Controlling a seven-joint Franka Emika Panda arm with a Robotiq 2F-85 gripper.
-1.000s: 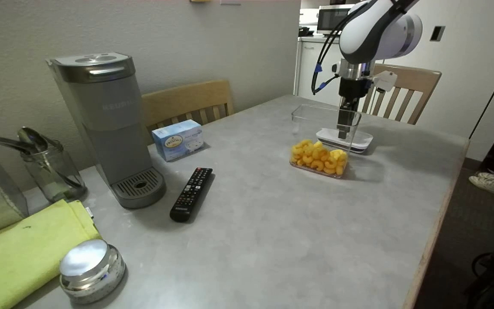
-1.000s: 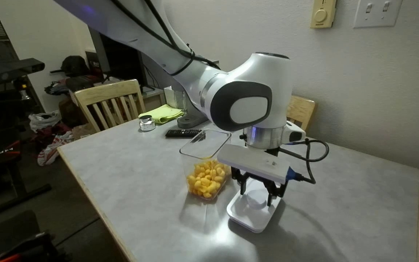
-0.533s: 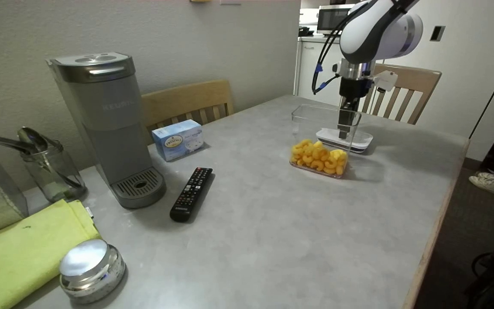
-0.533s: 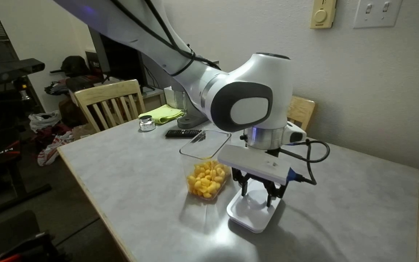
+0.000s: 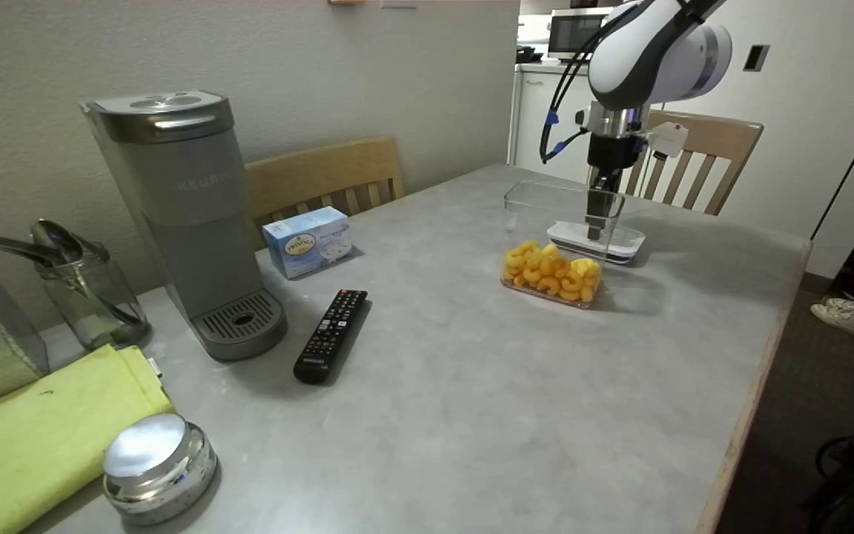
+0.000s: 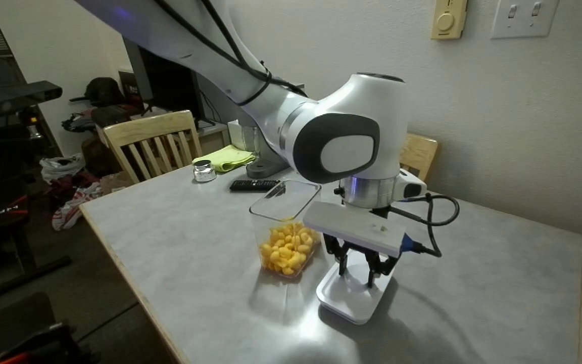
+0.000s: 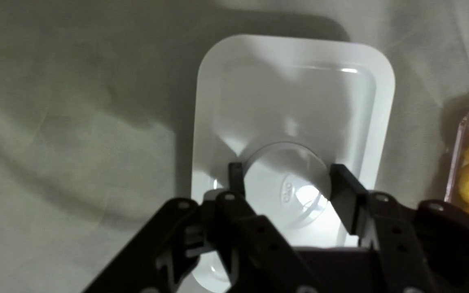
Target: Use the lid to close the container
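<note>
The lid [image 7: 287, 89] is a flat white rectangle with rounded corners and a round knob [image 7: 275, 203] at its middle. It lies flat on the table in both exterior views [image 5: 626, 241] [image 6: 344, 302]. My gripper [image 7: 286, 175] points straight down over it, with one finger on each side of the knob. Both fingers appear to touch the knob, so the gripper is shut on the lid. The container [image 6: 267, 227] is a clear tub, upright and open, with orange-yellow puffs in it. It stands beside the lid and shows at the right edge of the wrist view [image 7: 454, 162].
A black remote [image 5: 330, 336], a blue tea box [image 5: 308, 243] and a coffee maker [image 5: 182, 222] stand farther along the table. A metal tin [image 5: 160, 469] and a yellow cloth [image 5: 49, 437] lie at the far end. The table edge [image 5: 757, 386] runs along one side.
The gripper's fingers have closed in toward each other around the knob. The lid has shifted very slightly with them. The container has not moved.
</note>
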